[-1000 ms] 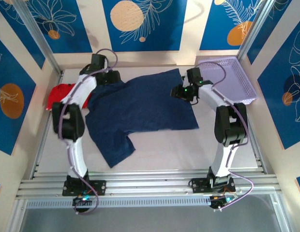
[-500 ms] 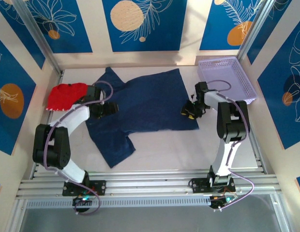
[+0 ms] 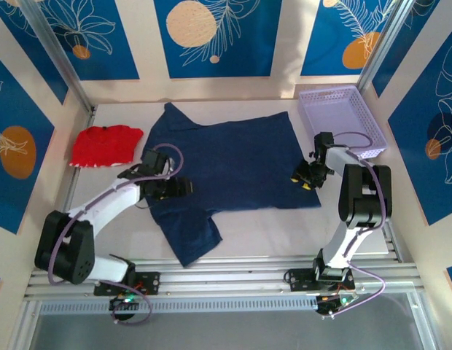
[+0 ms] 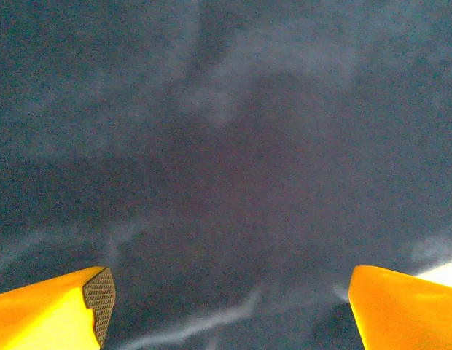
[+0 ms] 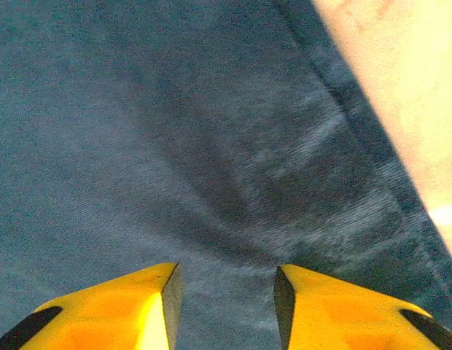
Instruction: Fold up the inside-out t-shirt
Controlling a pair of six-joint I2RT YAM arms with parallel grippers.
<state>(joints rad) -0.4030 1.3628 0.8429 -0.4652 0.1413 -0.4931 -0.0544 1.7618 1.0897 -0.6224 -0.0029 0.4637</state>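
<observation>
We see the navy t-shirt (image 3: pixel 226 157) spread across the tabletop (image 3: pixel 284 226). The left gripper (image 3: pixel 184 188) gapes wide above it, and the right gripper (image 3: pixel 304 180), narrowly parted, stands near the right edge. Both are empty.

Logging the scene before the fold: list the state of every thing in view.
t-shirt: spread out flat, not yet folded.
red garment: lying loose at the far left.
basket: empty, at the far right.
left gripper: open wide over the t-shirt.
right gripper: partly open over the t-shirt's edge.
</observation>
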